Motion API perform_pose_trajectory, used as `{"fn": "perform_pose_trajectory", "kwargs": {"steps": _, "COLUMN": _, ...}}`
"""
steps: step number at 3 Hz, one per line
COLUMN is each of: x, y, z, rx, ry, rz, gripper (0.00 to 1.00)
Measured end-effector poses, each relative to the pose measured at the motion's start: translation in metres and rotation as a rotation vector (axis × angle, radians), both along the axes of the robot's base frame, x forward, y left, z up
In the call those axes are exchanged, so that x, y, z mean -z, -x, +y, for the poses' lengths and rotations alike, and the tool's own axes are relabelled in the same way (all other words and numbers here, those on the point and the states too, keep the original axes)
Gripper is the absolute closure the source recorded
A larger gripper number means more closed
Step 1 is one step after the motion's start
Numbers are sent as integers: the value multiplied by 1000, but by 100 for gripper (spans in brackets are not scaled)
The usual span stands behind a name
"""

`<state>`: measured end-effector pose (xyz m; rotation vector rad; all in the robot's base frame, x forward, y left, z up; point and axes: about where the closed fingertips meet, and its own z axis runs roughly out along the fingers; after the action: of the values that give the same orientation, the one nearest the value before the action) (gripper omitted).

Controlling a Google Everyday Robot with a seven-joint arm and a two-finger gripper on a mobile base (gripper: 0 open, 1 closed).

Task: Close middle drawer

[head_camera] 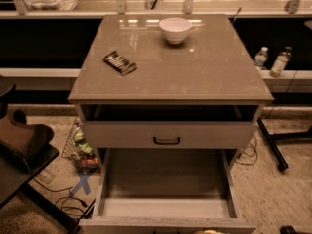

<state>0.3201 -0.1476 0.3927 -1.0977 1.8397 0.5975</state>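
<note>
The gripper [24, 138] shows at the bottom edge of the view as one small, pale tip, just right of centre, right by the front of the pulled-out drawer. Whether it is spread or pressed together cannot be told from here.

Behind it stands the one cabinet, with two drawers in view. The upper drawer [168, 133] is out only a little, and its single black bar handle [166, 141] faces the camera. Below it the middle drawer [165, 207] is pulled far out toward the camera, so its pale floor lies bare between the two side walls and its front rail runs along the bottom edge of the view.

On the cabinet top are two things: one white bowl [175, 29] near the back, and one dark packet [120, 63] to the left of it, well apart.

Farther out, two bottles [271, 61] stand side by side on the ledge at right. One blue cross [84, 182] marks the floor at left — just by a wire basket [80, 150].
</note>
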Motion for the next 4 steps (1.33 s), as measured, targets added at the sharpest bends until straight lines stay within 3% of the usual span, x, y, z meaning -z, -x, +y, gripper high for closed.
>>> {"fn": "perform_pose_trajectory", "kwargs": {"steps": 1, "x": 0, "y": 1, "z": 0, "rx": 0, "ry": 0, "rz": 0, "gripper": 100}}
{"fn": "perform_pose_trajectory", "kwargs": {"steps": 3, "x": -18, "y": -74, "z": 2, "rx": -33, "ry": 30, "rz": -111, "gripper": 100}}
{"fn": "perform_pose_trajectory", "kwargs": {"steps": 4, "x": -28, "y": -141, "z": 0, "rx": -45, "ry": 53, "rz": -183, "gripper": 100}}
